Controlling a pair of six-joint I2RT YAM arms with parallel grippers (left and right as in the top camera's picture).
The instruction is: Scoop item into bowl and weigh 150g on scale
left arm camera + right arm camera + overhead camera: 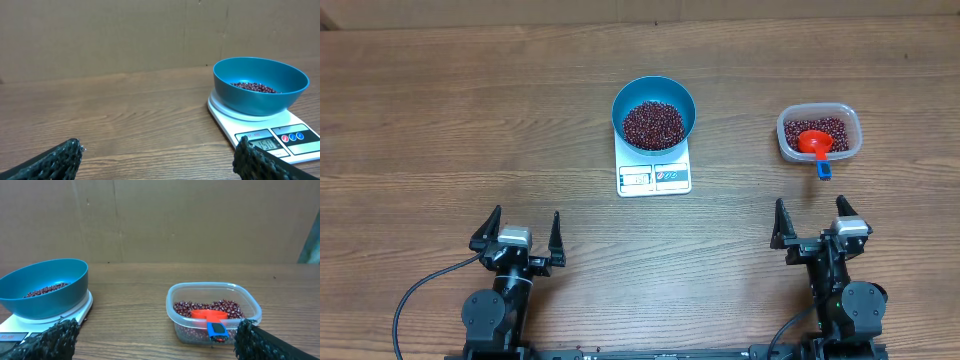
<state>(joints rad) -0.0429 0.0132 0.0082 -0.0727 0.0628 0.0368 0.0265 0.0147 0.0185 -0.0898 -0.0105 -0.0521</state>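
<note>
Reaching out, the left gripper (527, 226) or right gripper (810, 216), both spread wide and empty, could bump the bowl (684, 100) and spill beans (654, 124).

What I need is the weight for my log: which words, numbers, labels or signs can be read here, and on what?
display on the scale: digits show, too blurred to read.
red print above it: too small to read.
round marks, red and blue, beside it: nothing legible.
bowl, tub, scoop: no text seen.
</note>
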